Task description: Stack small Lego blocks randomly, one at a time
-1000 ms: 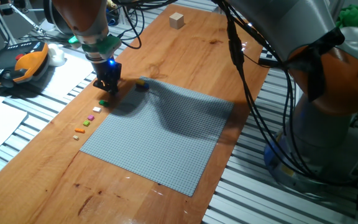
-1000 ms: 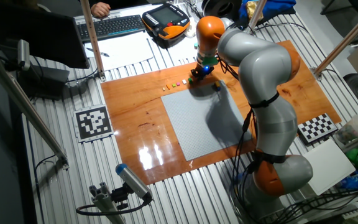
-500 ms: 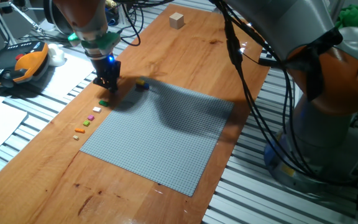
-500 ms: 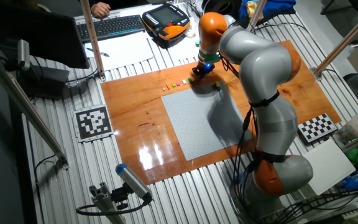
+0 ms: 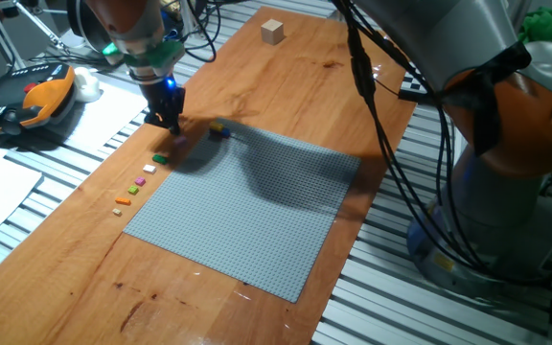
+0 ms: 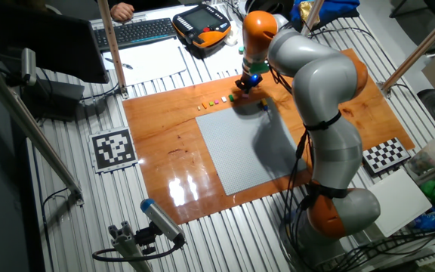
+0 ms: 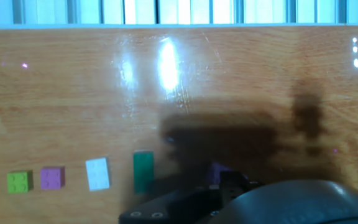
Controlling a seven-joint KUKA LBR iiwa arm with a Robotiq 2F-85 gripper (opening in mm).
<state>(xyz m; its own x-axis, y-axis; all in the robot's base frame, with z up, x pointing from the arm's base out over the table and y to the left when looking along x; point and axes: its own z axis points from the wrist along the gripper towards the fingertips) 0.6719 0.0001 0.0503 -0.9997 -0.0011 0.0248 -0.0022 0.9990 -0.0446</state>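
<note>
My gripper (image 5: 168, 123) hangs just above the wooden table, past the far end of a row of small Lego blocks; it also shows in the other fixed view (image 6: 246, 86). The row runs dark green (image 5: 160, 158), white (image 5: 149, 169), pink (image 5: 142, 180), light green (image 5: 133, 190), orange (image 5: 121, 201). The hand view shows the dark green (image 7: 143, 172), white (image 7: 97, 173), purple (image 7: 52, 178) and light green (image 7: 18, 182) blocks. The jaws look shut above a tiny purple block (image 7: 215, 172). A small blue and yellow stack (image 5: 218, 129) sits by the grey baseplate (image 5: 257, 211).
A wooden cube (image 5: 273, 32) stands at the table's far end. A teach pendant (image 5: 27, 101) and papers lie left of the table. The arm's base (image 5: 506, 192) and cables are at the right. A keyboard (image 6: 138, 32) lies beyond the table.
My gripper has risen a little off the table and drifted slightly away from the block row. The blocks in the row have not moved.
</note>
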